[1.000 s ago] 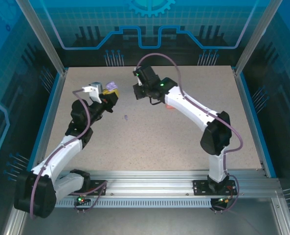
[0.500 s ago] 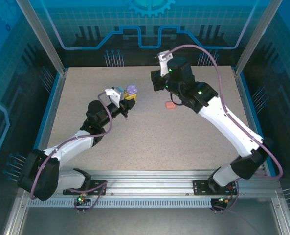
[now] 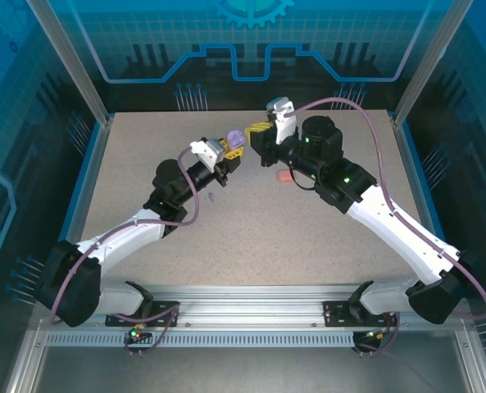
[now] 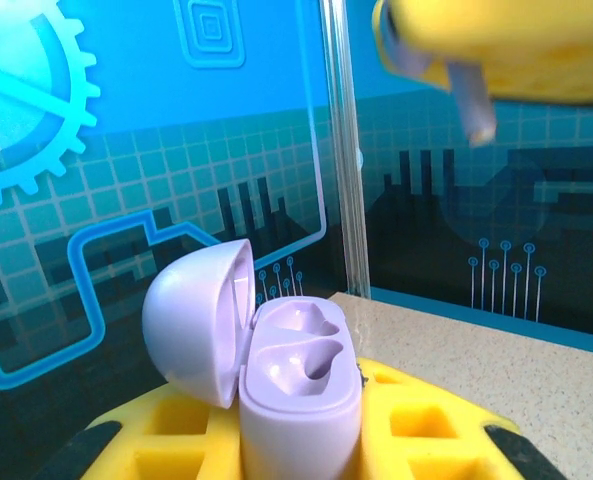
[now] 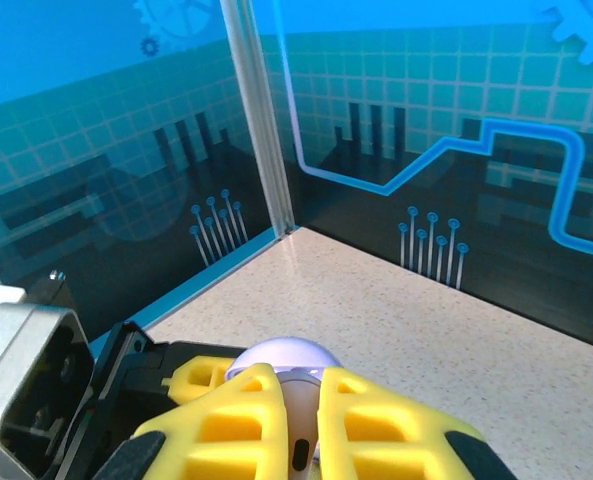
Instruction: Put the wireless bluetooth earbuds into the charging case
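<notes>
Where the speckled beige table (image 3: 251,237) floors a blue-panelled enclosure (image 3: 251,49) with aluminium posts, both arms meet above its far middle. Left gripper (image 3: 229,151): yellow fingers pressed onto the base of the case (image 4: 276,365), holding it off the table. Right gripper (image 3: 258,131): yellow fingers pinched on a bud (image 4: 472,98), just above and right of the case, apart from it. Case is lavender, upright in the left wrist view, with the domed lid swung open to the left and two moulded wells facing up. Coral item (image 3: 284,175) on the table beside the right arm, partly hidden. Bud stem sticks out below the fingertips, long axis near vertical, tip down; blurred there. Right wrist view shows it pale lavender, glossy, with a dark slot, between the pads, case lid just behind. Second bud (image 3: 212,196), lavender, lies loose on the table near the left gripper; too small to tell its heading.
</notes>
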